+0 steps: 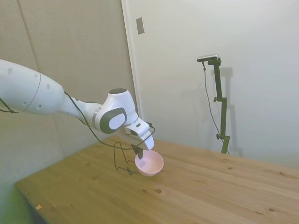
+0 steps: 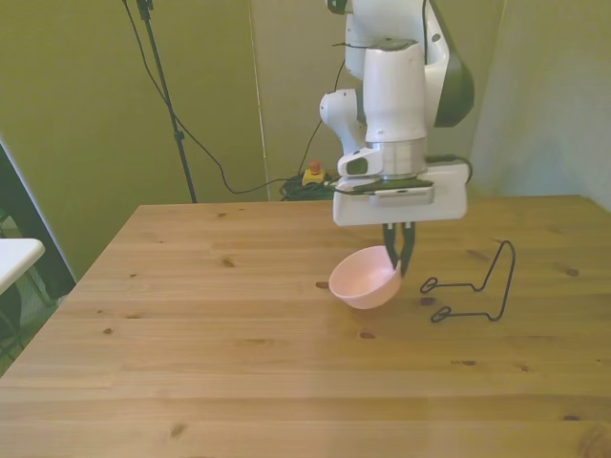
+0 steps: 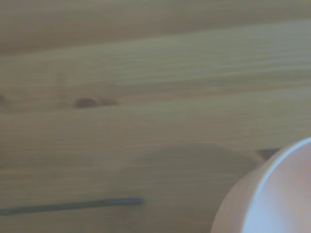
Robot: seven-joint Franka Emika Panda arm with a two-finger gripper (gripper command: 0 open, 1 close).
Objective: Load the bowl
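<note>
Item: pale pink bowl (image 2: 364,277), tilted, pinched by its rim in the gripper (image 2: 397,256) and seemingly just clear of mid-table (image 2: 191,315), apparently for carrying to the wire rack (image 2: 474,283) nearby, toward the front view's right edge.

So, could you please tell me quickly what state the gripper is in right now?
Gripper: jaws shut on the rim of the small pale pink plastic bowl, held tilted and lifted just off the wooden table.

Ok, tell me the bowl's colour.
Plain pale pink bowl, clearest in the front view.
</note>
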